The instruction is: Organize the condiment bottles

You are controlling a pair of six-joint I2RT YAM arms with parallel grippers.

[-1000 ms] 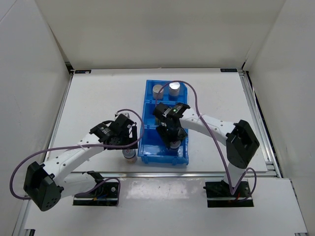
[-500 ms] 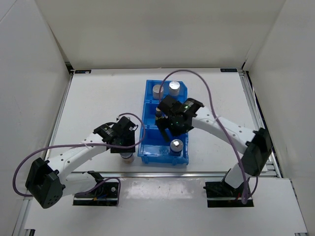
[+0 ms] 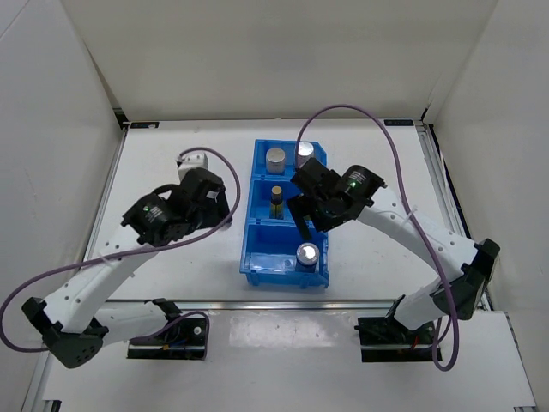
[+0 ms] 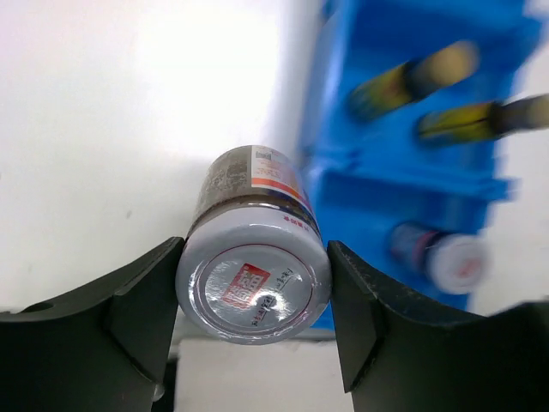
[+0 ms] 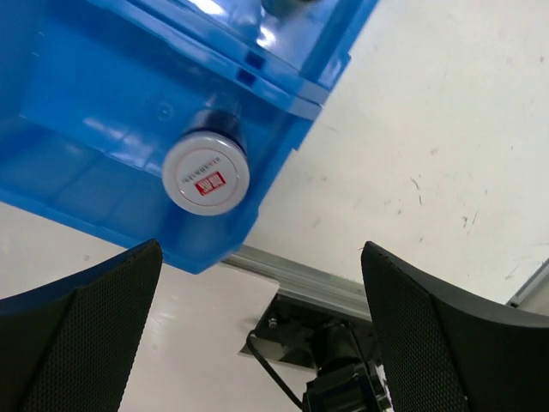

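Squat jar (image 4: pixel 253 266) | clamped at lid level in left pincer (image 4: pixel 254 296), over surface (image 4: pixel 129 103) beside blue bin (image 4: pixel 377 206) | right pincer (image 5: pixel 257 335) apart, empty | judged rigid, light, smooth-sided: hold across the body, firmly.

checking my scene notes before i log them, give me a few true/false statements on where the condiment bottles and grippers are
1. The left gripper is closed on a silver-lidded jar. True.
2. The right gripper holds a bottle. False: it is open and empty, over the blue bin.
3. The bin's near compartment holds two jars. False: only one, the binned jar, is there.
4. Two slim yellow-labelled bottles are in the middle compartment. True.
5. The far compartment is empty. False: two silver-capped bottles stand in it.
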